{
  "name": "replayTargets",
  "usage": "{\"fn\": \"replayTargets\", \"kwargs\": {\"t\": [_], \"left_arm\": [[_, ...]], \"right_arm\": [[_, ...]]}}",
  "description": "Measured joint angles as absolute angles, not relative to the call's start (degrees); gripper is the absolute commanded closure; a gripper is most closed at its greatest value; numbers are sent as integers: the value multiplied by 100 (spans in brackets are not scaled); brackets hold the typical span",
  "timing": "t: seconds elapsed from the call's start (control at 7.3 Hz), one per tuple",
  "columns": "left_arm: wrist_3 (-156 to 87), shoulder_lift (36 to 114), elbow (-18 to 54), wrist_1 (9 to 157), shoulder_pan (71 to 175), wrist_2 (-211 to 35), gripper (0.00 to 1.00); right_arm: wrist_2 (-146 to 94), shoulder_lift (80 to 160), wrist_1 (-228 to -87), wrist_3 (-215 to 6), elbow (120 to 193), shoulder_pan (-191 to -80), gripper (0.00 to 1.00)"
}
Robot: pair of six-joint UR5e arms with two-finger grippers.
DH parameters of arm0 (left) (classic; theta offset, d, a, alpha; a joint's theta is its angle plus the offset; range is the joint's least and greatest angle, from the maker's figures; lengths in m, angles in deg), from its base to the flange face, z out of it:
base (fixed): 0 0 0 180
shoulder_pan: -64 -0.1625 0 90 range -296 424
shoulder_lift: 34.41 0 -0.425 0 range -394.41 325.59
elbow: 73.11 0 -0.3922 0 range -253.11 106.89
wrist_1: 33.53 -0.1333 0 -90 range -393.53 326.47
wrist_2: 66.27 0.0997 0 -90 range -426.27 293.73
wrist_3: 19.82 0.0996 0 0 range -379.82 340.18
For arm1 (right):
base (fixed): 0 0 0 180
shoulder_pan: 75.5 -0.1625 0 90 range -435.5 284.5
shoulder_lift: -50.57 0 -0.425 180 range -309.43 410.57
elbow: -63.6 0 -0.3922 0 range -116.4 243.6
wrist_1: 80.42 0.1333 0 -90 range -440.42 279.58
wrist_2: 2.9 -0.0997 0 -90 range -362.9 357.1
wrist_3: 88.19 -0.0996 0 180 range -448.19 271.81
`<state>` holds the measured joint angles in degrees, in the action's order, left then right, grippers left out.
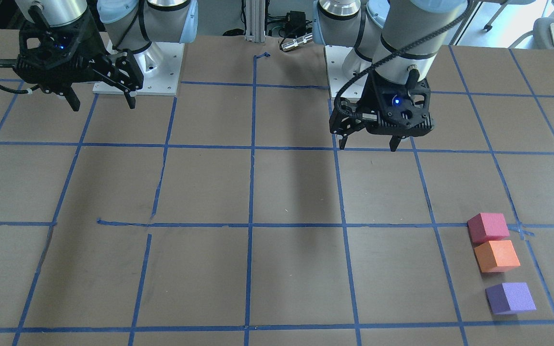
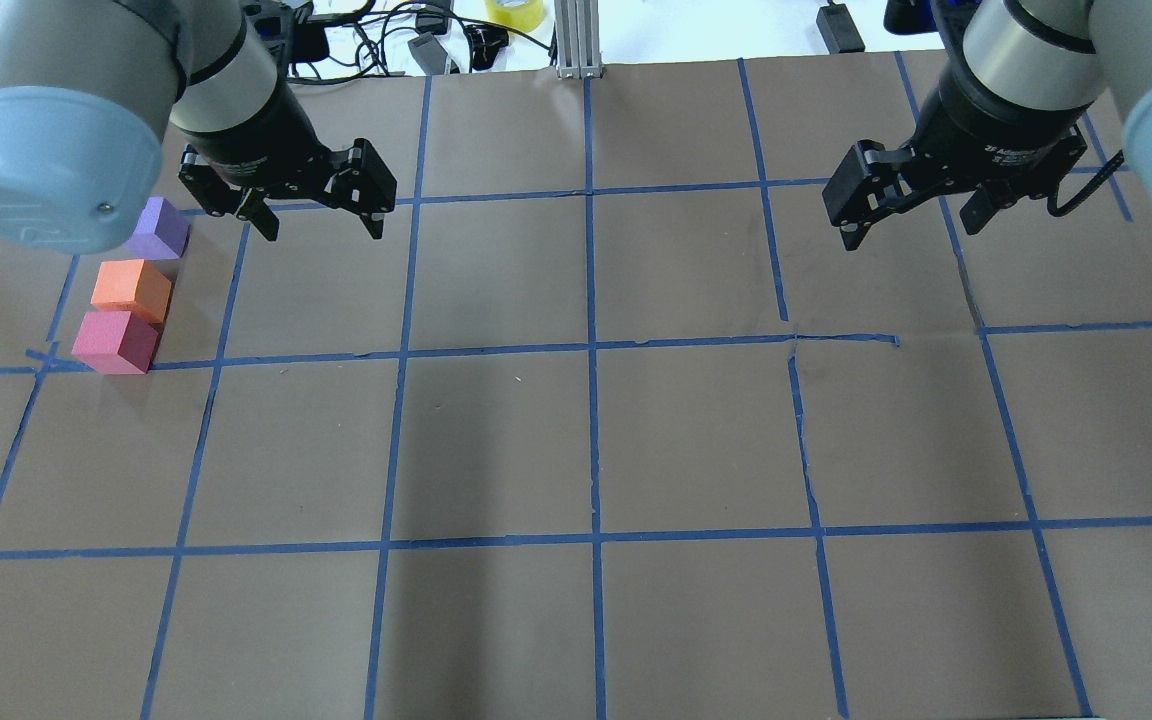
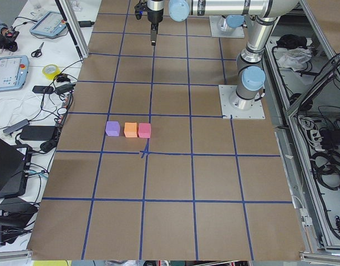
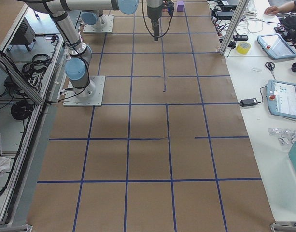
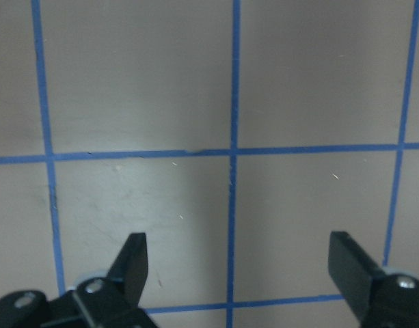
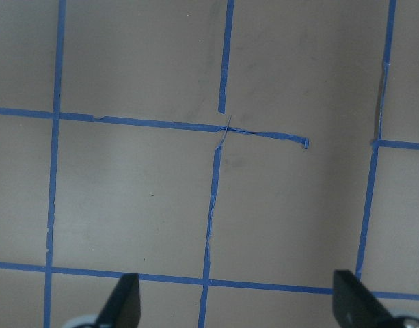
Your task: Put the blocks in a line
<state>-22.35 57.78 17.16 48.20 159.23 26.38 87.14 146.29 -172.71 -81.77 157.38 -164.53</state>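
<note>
Left gripper (image 1: 368, 144) hangs above the taped table (image 1: 277, 192), jaws wide apart and empty; right gripper (image 1: 104, 105) is likewise spread and holds nothing, well apart on the other side; the three blocks sit on the robot's left flank, red-pink cube (image 1: 487, 227) touching orange cube (image 1: 497, 256), purple cube (image 1: 510, 298) just beyond across a small gap, all roughly in one row; the line looks essentially laid, so placing seems finished; any remaining move would call for nudging the purple cube into truer alignment, or simply pulling clear.
</note>
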Motion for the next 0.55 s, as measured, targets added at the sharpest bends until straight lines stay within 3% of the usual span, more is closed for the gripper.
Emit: {"fn": "replayTargets", "kwargs": {"t": [0.55], "left_arm": [[-1734,5552,1365,5719,15227,2168,0]], "right_arm": [[8724,14628,-17271,-8178,15738,-16454,0]]}}
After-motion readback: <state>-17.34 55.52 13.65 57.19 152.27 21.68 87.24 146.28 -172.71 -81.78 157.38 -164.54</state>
